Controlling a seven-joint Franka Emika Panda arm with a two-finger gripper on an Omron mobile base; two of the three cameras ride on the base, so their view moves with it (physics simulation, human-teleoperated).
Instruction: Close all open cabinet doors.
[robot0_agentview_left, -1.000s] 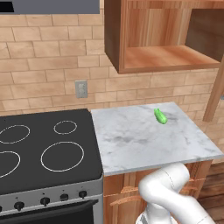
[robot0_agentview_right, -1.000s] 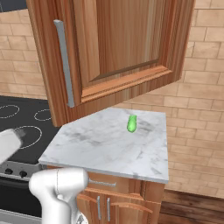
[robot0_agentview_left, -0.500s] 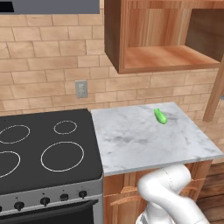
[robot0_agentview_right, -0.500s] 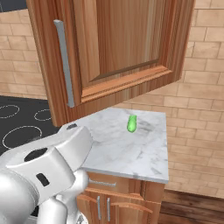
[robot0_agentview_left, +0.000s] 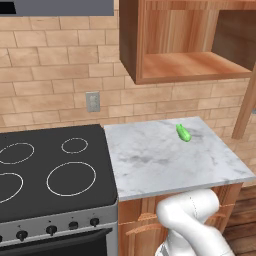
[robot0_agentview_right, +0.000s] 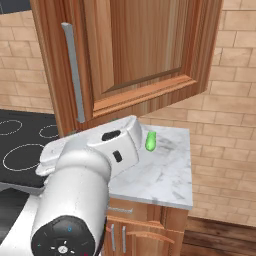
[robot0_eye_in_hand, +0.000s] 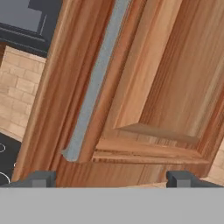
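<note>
The white arm has been raised toward the open brown wooden raised-panel cabinet door, with the gripper spread empty near the door's lower edge, so a closing push seems imminent.

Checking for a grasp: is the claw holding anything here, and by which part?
Nothing is held. The claw is open, facing the open cabinet door near its handle.

The white arm rises bent in the right base view, and the gripper has its two dark fingertips spread wide apart, holding nothing
</note>
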